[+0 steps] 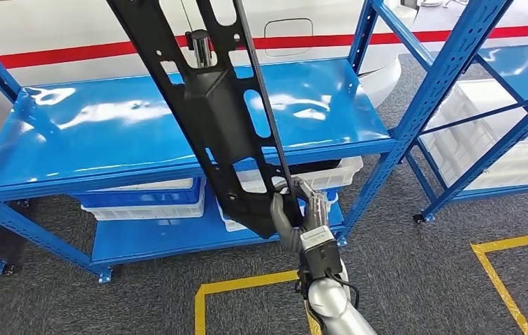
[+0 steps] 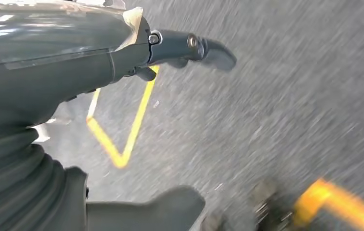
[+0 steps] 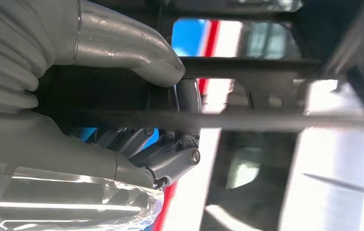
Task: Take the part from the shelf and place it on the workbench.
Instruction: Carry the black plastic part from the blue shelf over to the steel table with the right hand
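A long black part (image 1: 219, 118), a flat frame with cut-outs and a bulky middle block, stands tilted in front of the blue shelf (image 1: 107, 132), lifted off its top board. My right hand (image 1: 299, 213) grips the part's lower end, thumb on one side and fingers wrapped round a bar. In the right wrist view the thumb (image 3: 146, 57) and dark fingers (image 3: 170, 161) close on the black frame (image 3: 247, 118). My left hand (image 2: 170, 48) hangs over the grey floor with its fingers apart and nothing in it.
White and blue bins (image 1: 149, 199) sit on the shelf's lower board. A second blue rack (image 1: 485, 105) with a white bin stands at the right. Yellow tape lines (image 1: 247, 283) mark the grey carpet. A white vehicle with a red stripe (image 1: 72, 52) stands behind.
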### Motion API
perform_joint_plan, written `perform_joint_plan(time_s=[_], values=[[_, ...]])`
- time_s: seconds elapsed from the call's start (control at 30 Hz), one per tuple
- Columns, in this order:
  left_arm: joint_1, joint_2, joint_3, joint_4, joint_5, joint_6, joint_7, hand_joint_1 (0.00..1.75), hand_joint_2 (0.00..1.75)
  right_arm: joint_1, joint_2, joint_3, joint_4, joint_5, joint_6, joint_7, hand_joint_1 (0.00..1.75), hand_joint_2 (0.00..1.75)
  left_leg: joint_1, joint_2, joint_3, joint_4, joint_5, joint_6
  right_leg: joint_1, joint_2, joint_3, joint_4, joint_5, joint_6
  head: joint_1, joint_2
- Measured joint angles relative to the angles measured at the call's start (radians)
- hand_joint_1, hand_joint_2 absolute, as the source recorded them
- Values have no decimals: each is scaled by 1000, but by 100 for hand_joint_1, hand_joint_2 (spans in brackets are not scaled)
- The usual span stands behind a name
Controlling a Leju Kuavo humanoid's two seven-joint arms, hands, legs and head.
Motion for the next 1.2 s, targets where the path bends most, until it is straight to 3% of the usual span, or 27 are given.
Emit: perform_joint_plan(time_s=[0.03, 0.1, 0.13, 0.2, 0.3, 0.37, 0.43, 0.47, 0.5, 0.53, 0.57, 0.63, 0.67, 0.8, 0.87, 1.0, 1.03, 1.1, 1.13, 1.2], values=[[0, -4, -3, 2, -4, -7, 2, 0, 175, 13, 0, -15, 0, 6, 3, 2, 175, 175, 0, 0, -8, 2, 4, -2, -1, 0, 22, -29, 15, 10, 1, 0], [0, -7, -8, 3, -10, -13, 9, 0, 175, 26, 2, -39, 0, 14, 7, 5, 175, 175, 1, 1, -19, 9, 10, -8, -6, -1, 103, -160, 58, 27, 2, 0], [-1, -6, -9, 3, -11, -13, 11, 0, 175, 31, 4, -48, 0, 16, 9, 6, 175, 175, -1, 0, -23, 14, 13, -12, -6, 0, 140, -218, 73, 28, 1, 0], [-1, -3, -10, 3, -12, -13, 13, 0, 175, 39, 9, -60, 0, 18, 13, 9, 175, 175, -6, 0, -31, 24, 19, -22, -5, 3, 166, -270, 84, 24, -1, 0], [-2, 0, -12, 3, -13, -12, 14, 0, 175, 52, 13, -72, 1, 19, 16, 13, 175, 175, -2, -3, -46, 43, 12, -39, -10, 6, 148, -260, 93, 8, -4, 0], [-2, 0, -14, 3, -14, -13, 15, 0, 175, 55, 16, -78, 2, 19, 16, 14, 175, 175, 5, -4, -68, 97, -50, -49, -13, 4, 134, -258, 106, -13, -7, 0], [-2, 0, -15, 3, -14, -13, 16, 0, 175, 57, 18, -81, 2, 19, 17, 14, 175, 175, 9, -4, -96, 199, -129, -56, -2, 2, 115, -254, 118, -29, -9, 0], [-2, -1, -16, 3, -14, -13, 16, 0, 175, 58, 19, -82, 2, 19, 17, 14, 175, 175, 11, -4, -101, 241, -146, -58, 2, 1, 104, -249, 124, -32, -10, 0], [-2, -1, -16, 3, -14, -13, 16, 0, 175, 60, 19, -83, 2, 19, 17, 14, 175, 175, 12, -4, -96, 261, -145, -59, 6, 0, 92, -243, 127, -33, -10, 0], [-2, -1, -16, 3, -14, -13, 16, 0, 175, 61, 20, -84, 2, 19, 17, 14, 175, 175, 12, -4, -75, 248, -127, -59, 8, 0, 80, -234, 130, -32, -10, 0], [-2, -1, -16, 3, -14, -13, 16, 0, 175, 61, 21, -85, 2, 19, 17, 14, 175, 175, 13, -4, -40, 202, -109, -58, 8, 0, 68, -226, 132, -30, -10, 0], [-5, -1, -17, 3, -14, -12, 16, 0, 175, 60, 23, -86, 1, 21, 17, 14, 175, 175, 8, -7, 21, 106, -95, -52, 8, 0, 52, -216, 139, -23, -9, 0], [-6, -1, -18, 3, -14, -12, 16, 0, 175, 60, 25, -87, 1, 22, 17, 14, 175, 175, 4, -8, 36, 77, -96, -46, 8, -1, 49, -215, 144, -17, -10, 0], [-7, -1, -21, 4, -14, -12, 16, 0, 175, 59, 29, -89, 1, 24, 17, 14, 175, 175, -7, -6, 28, 57, -71, -17, 8, 0, 40, -214, 156, 8, -10, 0], [-8, -1, -22, 4, -14, -12, 16, 0, 175, 59, 29, -90, 1, 24, 17, 14, 175, 175, -4, 0, 18, 43, -50, 0, 11, 1, 21, -187, 126, 8, -8, 0], [-8, -1, -23, 4, -14, -12, 16, 0, 175, 59, 29, -91, 1, 24, 17, 14, 175, 175, -4, 2, 5, 42, -37, 8, 10, 1, 0, -138, 77, -2, -3, 0], [-8, 0, -23, 4, -14, -12, 17, 0, 175, 61, 28, -91, 1, 24, 17, 14, 175, 175, -5, 4, -16, 43, -22, 8, 6, 0, 6, -102, 62, 5, -1, 0], [-8, -1, -23, 4, -14, -12, 17, 0, 175, 64, 25, -93, 1, 24, 17, 14, 175, 175, -6, 6, -64, 45, 15, 2, -3, 0, 64, -98, 49, 23, 2, 0], [-8, -1, -23, 4, -14, -12, 17, 0, 175, 64, 25, -94, 1, 25, 17, 14, 175, 175, -7, 7, -87, 47, 33, -5, -5, 0, 119, -147, 55, 33, 3, 0], [-7, -2, -23, 4, -14, -12, 17, 0, 175, 64, 25, -94, 1, 25, 17, 14, 175, 175, -9, 7, -95, 48, 49, -18, -2, 2, 177, -245, 56, 28, 0, 0]])
